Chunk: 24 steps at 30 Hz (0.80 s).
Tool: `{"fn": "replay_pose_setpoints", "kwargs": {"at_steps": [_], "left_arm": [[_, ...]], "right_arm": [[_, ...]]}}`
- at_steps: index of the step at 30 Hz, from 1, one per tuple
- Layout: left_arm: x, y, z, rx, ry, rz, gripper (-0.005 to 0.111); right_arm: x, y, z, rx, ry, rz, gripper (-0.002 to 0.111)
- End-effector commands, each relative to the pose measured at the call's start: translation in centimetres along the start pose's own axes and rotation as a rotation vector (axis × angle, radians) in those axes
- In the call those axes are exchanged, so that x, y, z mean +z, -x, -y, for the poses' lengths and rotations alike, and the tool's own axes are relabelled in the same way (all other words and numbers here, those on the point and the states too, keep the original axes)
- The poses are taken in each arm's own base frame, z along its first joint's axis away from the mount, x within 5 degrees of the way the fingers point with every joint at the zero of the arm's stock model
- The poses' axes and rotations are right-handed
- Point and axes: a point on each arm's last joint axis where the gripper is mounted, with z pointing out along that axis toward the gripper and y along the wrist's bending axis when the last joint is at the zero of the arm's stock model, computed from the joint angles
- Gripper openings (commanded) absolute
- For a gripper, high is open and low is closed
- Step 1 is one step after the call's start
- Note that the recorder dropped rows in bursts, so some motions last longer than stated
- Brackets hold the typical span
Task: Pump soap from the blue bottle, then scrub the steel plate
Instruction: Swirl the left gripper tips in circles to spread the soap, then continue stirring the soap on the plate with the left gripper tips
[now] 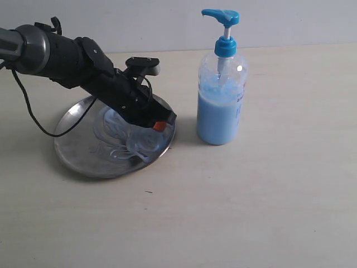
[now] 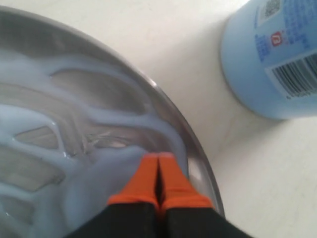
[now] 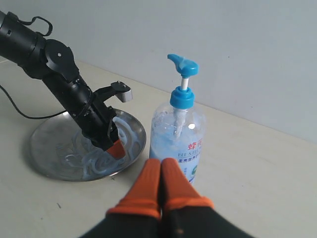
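Beige tabletop (image 1: 268, 195) holds blue bottle (image 1: 219, 111), its red-lettered label (image 3: 192, 158) seemingly Chinese.

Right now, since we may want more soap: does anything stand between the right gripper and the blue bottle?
Nothing visible does. The right gripper, shut, faces the blue bottle directly; the left gripper is off to the side, tips down on the steel plate.

Exterior view: left arm (image 1: 83, 67) is cut off at the picture's left edge. It covers the back right part of the steel plate (image 1: 75, 159) and some rim behind it. Left wrist view: plate cropped by two edges, blue bottle (image 2: 267, 64) shows its lower body only, label (image 2: 292, 74) print blurred. Right wrist view: right gripper (image 3: 160, 164) cropped below the jaws, bottle label too small to read.
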Motion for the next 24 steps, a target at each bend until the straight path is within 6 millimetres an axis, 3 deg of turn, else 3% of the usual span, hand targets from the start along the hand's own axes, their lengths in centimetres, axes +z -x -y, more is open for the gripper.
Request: {"fn": "replay_pose_setpoints", "kwargs": {"at_steps": [1, 13, 24], "left_arm": [[-0.1, -0.2, 0.4, 0.011, -0.016, -0.015, 0.000], [1.8, -0.8, -0.6, -0.020, 0.020, -0.012, 0.000], [1.6, -1.7, 0.3, -0.027, -0.077, -0.111, 0.000]], "right_arm": [[0.0, 0.0, 0.0, 0.003, -0.003, 0.011, 0.000], [0.0, -0.1, 0.0, 0.003, -0.002, 0.007, 0.000], [0.0, -0.1, 0.0, 0.003, -0.002, 0.007, 0.000]]}}
